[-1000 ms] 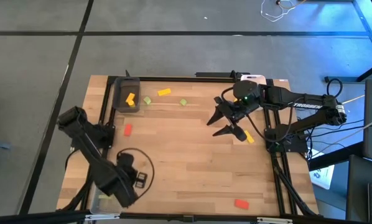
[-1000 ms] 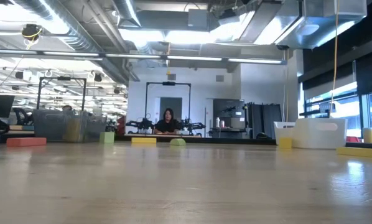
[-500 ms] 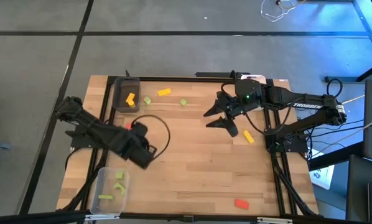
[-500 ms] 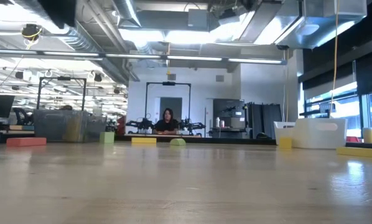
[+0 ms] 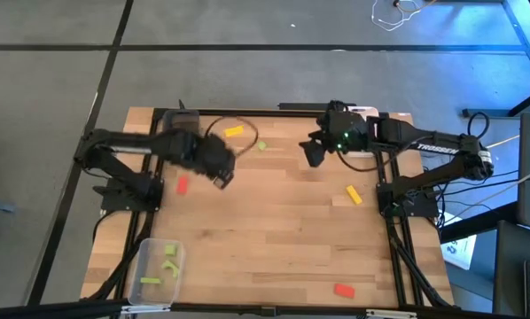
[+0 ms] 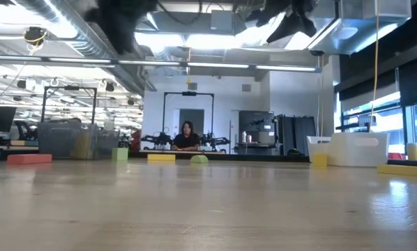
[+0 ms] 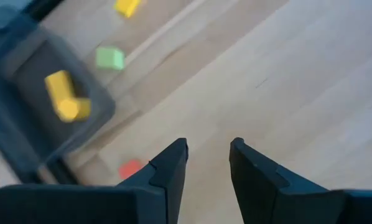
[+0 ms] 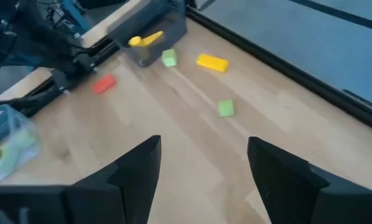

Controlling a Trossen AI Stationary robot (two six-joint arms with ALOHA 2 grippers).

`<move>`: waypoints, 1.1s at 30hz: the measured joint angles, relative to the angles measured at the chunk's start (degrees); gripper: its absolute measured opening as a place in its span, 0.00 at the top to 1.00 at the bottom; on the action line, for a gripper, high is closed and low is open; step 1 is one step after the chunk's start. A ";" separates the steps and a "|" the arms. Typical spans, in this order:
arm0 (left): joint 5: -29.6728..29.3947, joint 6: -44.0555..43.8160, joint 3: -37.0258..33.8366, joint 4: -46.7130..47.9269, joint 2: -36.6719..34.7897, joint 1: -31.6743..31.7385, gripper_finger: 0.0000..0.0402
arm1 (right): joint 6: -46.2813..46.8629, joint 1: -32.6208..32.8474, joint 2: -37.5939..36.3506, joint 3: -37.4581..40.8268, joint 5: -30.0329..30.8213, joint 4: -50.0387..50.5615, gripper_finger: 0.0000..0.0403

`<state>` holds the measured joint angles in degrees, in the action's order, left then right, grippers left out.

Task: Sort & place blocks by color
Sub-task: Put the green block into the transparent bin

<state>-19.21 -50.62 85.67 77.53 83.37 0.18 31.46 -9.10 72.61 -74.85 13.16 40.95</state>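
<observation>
Blocks [image 5: 234, 131] are scattered across the upper left of the table [image 5: 274, 230]; two yellow ones lie in the dark tray [image 7: 43, 118]. From lower left, the left hand [image 7: 208, 163] has been swung up beside them, empty, narrowly parted. The right hand [image 8: 201, 163], wide and empty, has been drawn toward upper centre.

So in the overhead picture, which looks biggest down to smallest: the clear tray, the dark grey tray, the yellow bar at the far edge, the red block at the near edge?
1. Clear tray.
2. Dark grey tray: partly hidden by the left arm, so this rank is unsure.
3. Yellow bar and red block: they look alike, too close to rank.
</observation>
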 joint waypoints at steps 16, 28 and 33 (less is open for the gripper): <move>21.51 22.76 0.00 -19.63 3.05 29.56 0.72 | -32.48 -16.13 12.59 0.00 -25.67 -12.42 0.41; 21.20 27.28 0.00 -19.68 3.02 34.02 0.72 | -36.71 -16.19 31.14 -0.04 -25.87 -27.98 0.41; 21.23 28.88 0.00 -19.68 3.02 34.78 0.72 | -34.60 -15.43 38.06 -0.04 -23.74 -33.22 0.41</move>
<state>2.03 -21.75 85.67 57.84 86.39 34.96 -3.14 -24.53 110.67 -74.89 -10.58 7.73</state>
